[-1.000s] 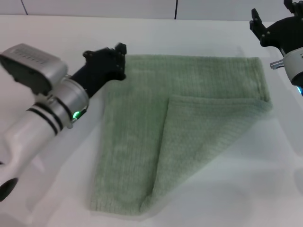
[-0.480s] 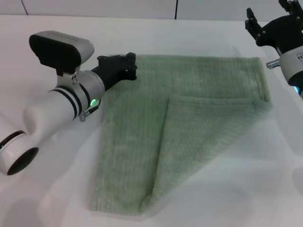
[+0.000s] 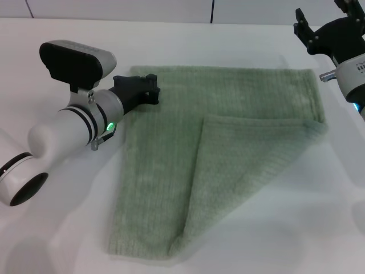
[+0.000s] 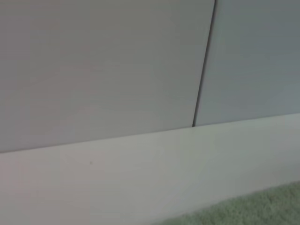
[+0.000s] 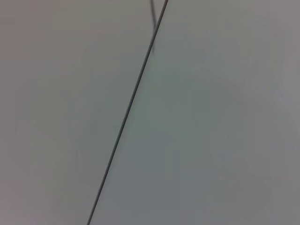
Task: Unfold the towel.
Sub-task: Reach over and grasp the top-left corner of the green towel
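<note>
The pale green towel (image 3: pixel 171 148) lies flat on the white table (image 3: pixel 239 40), with its near right corner folded inward as a triangular flap (image 3: pixel 239 165). My left gripper (image 3: pixel 151 91) rests low over the towel's far left corner, pointing right. My right gripper (image 3: pixel 320 20) hovers open above the table just beyond the towel's far right corner, holding nothing. The left wrist view catches only a sliver of towel (image 4: pixel 262 208) below the wall. No towel shows in the right wrist view.
Grey wall panels (image 3: pixel 114 8) with a dark seam (image 3: pixel 212 11) rise behind the table's far edge. Bare table surface surrounds the towel on every side.
My left wrist has rolled over, and its gripper came down onto the towel's far left corner, moving only slightly sideways. The right gripper shifted only a little.
</note>
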### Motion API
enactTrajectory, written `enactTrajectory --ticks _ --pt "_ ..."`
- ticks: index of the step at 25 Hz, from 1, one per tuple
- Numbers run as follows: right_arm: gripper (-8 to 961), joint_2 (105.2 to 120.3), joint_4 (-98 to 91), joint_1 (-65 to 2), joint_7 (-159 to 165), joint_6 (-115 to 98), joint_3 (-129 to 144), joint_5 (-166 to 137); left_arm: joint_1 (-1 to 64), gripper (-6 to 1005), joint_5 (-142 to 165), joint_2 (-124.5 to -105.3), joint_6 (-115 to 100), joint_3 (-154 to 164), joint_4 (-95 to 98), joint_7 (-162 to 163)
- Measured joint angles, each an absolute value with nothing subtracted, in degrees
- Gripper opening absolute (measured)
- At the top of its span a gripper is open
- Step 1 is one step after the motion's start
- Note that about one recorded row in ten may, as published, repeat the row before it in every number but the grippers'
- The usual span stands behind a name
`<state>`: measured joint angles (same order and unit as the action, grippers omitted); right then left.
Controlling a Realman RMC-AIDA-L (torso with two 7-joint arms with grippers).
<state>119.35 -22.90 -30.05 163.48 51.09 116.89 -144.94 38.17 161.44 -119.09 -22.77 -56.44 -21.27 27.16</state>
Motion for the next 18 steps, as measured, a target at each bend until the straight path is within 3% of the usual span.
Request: enactTrajectory --ticks 18 --pt "760 119.36 -22.8 -30.2 163.7 50.9 117.7 -144.9 38.2 -2 161.5 -119.09 -21.1 -56.3 -20.8 27.2"
